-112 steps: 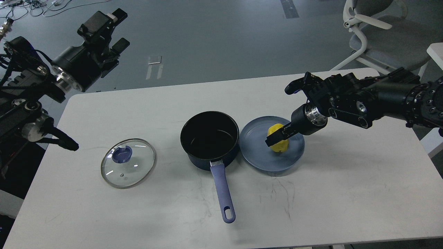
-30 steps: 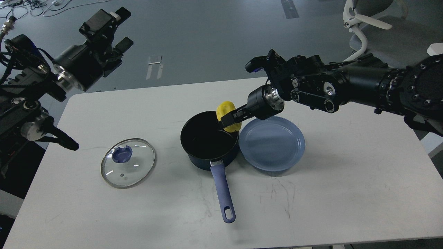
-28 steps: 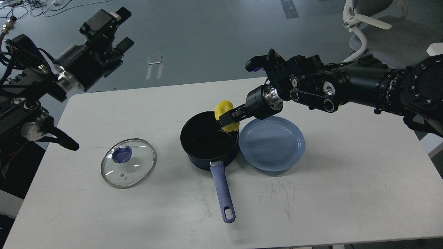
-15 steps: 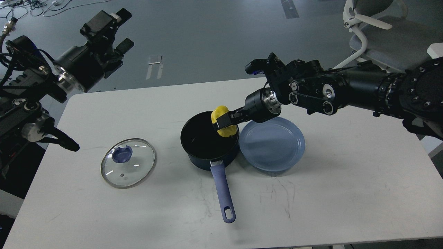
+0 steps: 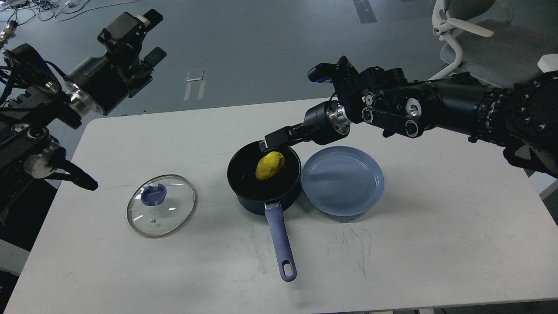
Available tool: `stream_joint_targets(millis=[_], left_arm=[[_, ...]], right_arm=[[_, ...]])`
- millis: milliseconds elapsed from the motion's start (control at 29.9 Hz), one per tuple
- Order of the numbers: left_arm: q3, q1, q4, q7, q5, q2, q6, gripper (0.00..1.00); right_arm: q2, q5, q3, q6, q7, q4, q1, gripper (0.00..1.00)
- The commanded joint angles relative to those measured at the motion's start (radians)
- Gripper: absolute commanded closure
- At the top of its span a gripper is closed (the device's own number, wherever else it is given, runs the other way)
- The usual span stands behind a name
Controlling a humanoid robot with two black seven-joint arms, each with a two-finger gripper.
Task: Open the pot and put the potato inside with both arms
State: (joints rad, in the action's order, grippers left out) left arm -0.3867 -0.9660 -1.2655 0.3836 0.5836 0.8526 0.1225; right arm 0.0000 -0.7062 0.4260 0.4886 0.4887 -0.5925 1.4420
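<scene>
The dark blue pot [image 5: 244,192] stands open at the table's middle, its blue handle [image 5: 279,242] pointing toward me. The yellow potato [image 5: 269,165] lies inside the pot, free of any gripper. My right gripper [image 5: 273,139] hovers just above the pot's far rim, right over the potato, with its fingers apart and empty. The glass lid [image 5: 161,205] with a blue knob lies flat on the table left of the pot. My left gripper [image 5: 150,37] is raised off the table's far left corner, open and empty.
An empty blue plate [image 5: 342,181] sits against the pot's right side. The white table [image 5: 414,244] ends close to me at the front edge. A white chair [image 5: 471,39] stands beyond the far right corner.
My right gripper carried the potato from the plate over the pot and let it go. The potato has dropped into the pot. The left arm has barely moved.
</scene>
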Motion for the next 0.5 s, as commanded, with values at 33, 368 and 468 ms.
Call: stream_joint_targets(millis=[33,368,468], left_arm=[[0.0,0.004,0.002,0.003,-0.021,-0.01,-0.001,0.02],[-0.001,0.024,0.032,0.012,-0.159,-0.069,-0.006,0.02],[-0.032,0.055,0.054,0.014,-0.197,-0.101,-0.004,0.02]], right_arm=[[-0.078,0.102,-0.099,0.0,0.0,-0.004,-0.015,0.05],[-0.314,0.39,-0.412,0.0,0.0,0.004,-0.254,0.04],[-0.333,0.453,-0.562,0.0,0.0,0.005,-0.351,0.04]])
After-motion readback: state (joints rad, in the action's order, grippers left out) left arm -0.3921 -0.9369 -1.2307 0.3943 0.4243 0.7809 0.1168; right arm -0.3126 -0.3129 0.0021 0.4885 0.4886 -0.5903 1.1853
